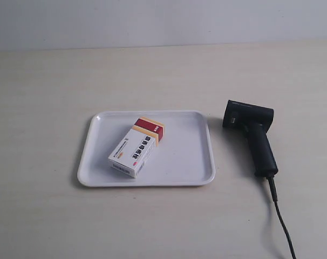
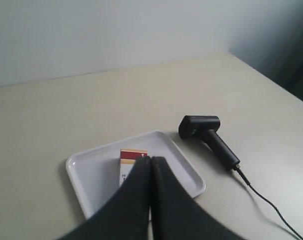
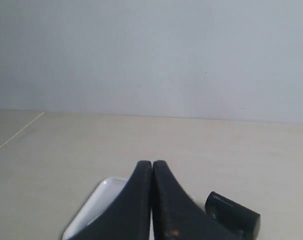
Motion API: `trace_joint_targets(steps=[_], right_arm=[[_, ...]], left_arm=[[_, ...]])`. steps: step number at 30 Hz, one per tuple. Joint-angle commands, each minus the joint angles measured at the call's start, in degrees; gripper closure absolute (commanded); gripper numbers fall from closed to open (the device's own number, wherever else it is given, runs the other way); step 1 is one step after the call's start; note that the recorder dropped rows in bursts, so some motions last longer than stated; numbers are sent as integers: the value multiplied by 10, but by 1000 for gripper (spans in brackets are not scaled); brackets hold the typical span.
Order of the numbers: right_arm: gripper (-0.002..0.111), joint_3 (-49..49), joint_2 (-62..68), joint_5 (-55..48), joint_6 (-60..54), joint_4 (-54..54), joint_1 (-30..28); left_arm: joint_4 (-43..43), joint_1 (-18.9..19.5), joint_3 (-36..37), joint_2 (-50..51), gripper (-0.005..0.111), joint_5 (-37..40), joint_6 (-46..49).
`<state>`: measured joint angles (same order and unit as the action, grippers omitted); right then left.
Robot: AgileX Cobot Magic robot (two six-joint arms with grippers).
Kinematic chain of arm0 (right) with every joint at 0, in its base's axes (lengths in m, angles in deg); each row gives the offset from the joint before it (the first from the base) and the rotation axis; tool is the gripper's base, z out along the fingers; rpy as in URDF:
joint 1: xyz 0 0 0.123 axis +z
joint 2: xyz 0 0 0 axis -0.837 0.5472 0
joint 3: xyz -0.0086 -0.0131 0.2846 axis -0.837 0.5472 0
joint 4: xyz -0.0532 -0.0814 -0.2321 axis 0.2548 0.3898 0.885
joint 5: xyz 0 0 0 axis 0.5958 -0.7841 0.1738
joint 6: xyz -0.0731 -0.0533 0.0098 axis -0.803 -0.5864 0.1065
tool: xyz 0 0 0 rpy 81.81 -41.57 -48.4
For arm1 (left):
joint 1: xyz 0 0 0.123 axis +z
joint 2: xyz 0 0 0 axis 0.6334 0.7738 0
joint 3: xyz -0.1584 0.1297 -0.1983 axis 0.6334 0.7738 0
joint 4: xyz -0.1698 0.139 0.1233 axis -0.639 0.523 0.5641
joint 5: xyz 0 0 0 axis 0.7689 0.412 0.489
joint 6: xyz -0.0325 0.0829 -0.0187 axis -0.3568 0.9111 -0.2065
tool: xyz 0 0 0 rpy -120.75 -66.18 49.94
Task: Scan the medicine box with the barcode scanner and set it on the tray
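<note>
The medicine box (image 1: 137,146) lies flat on the white tray (image 1: 185,162), its dark red and tan band toward the far side. To the tray's right on the table rests the black barcode scanner (image 1: 252,132), with its cable (image 1: 279,216) trailing toward the near edge. No arm shows in the exterior view. My left gripper (image 2: 151,160) is shut with nothing in it, high above the tray (image 2: 91,175) and partly covering the box (image 2: 131,156); the scanner (image 2: 206,135) lies apart from it. My right gripper (image 3: 152,164) is shut and empty, above the tray's corner (image 3: 96,205) and the scanner's head (image 3: 234,215).
The pale tabletop (image 1: 45,97) runs back to a plain light wall (image 1: 163,21). In the left wrist view the table's edge (image 2: 271,82) drops off beside a dark area past the scanner.
</note>
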<state>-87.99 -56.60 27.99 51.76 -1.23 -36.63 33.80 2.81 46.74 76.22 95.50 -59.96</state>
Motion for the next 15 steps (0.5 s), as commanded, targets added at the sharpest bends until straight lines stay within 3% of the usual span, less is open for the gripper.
trace_joint_targets(steps=[1, 4, 15], right_arm=[[108, 12, -60, 0, 51, 83, -2], [108, 12, -85, -23, 70, 127, -2], [108, 12, -118, -55, 140, 122, -2]], left_arm=[[39, -1, 51, -87, 107, -20, -24], [66, -1, 75, -122, 107, -9, -20], [67, -1, 80, -164, 107, 34, -18]])
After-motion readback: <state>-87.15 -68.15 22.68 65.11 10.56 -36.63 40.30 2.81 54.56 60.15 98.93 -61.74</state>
